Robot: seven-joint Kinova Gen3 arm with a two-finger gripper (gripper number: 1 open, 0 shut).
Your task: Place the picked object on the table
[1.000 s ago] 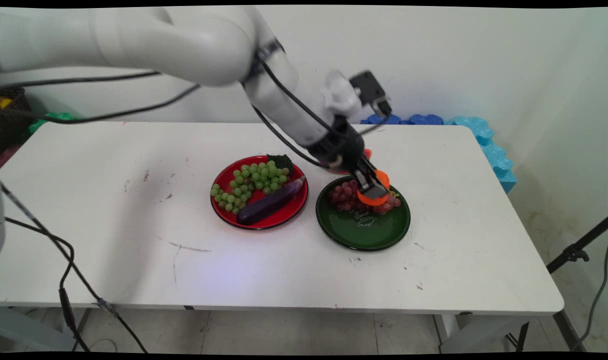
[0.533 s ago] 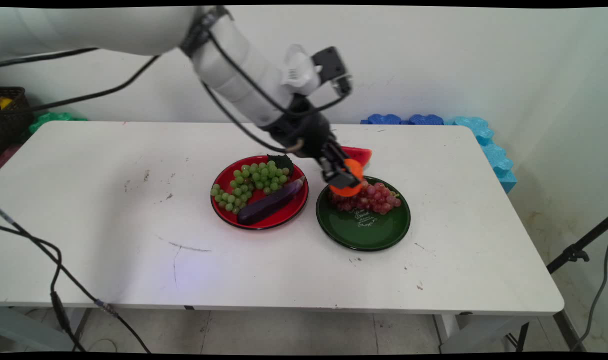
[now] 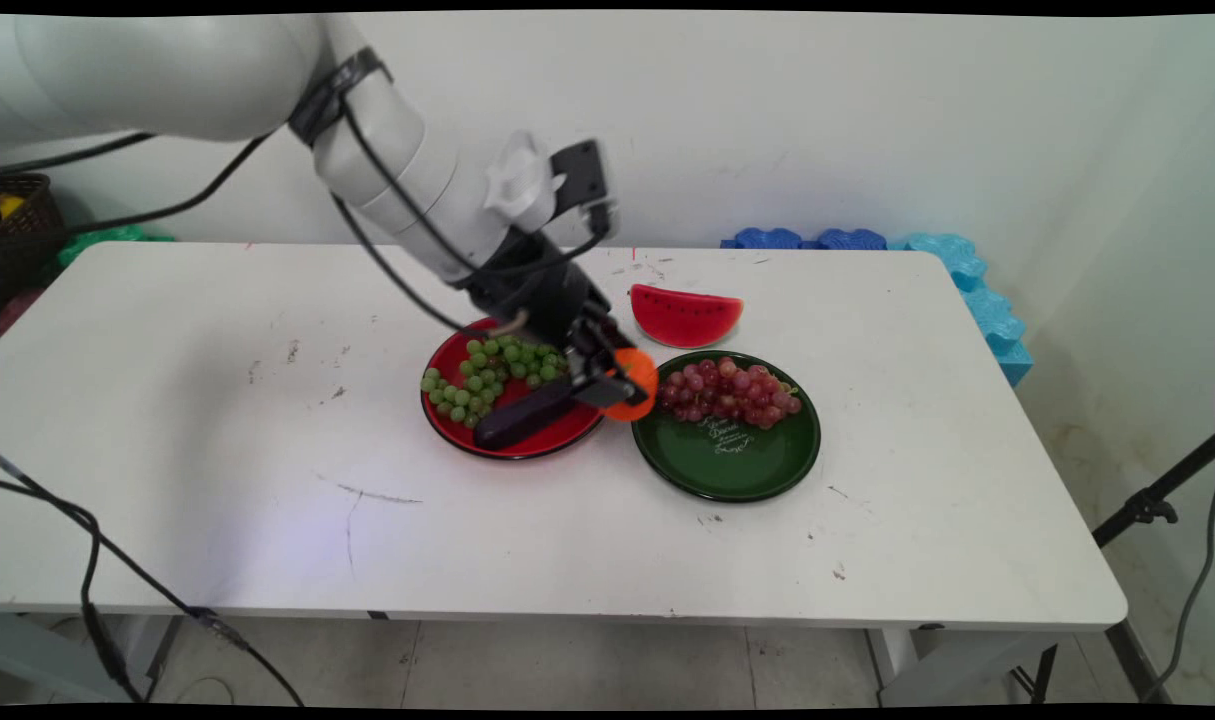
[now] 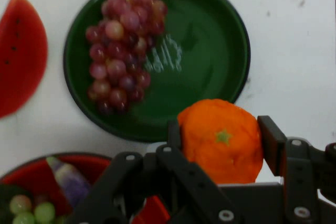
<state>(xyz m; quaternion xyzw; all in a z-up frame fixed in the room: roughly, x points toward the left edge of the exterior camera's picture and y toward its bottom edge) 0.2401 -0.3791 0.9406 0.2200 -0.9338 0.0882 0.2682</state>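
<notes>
The hand (image 4: 220,140) grips an orange (image 4: 221,140) above the white surface (image 4: 294,51).

Its two black fingers (image 4: 272,144) press against the orange's sides, the fruit's small green stem mark facing the camera. Beyond it lies a dark green plate (image 4: 210,40) with a bunch of red grapes (image 4: 121,45) on its left half. A watermelon slice (image 4: 21,56) lies on the surface at the left edge, just beside the green plate. At the lower left, a red plate (image 4: 31,169) carries green grapes (image 4: 31,211) and the tip of a purple eggplant (image 4: 71,179).
</notes>
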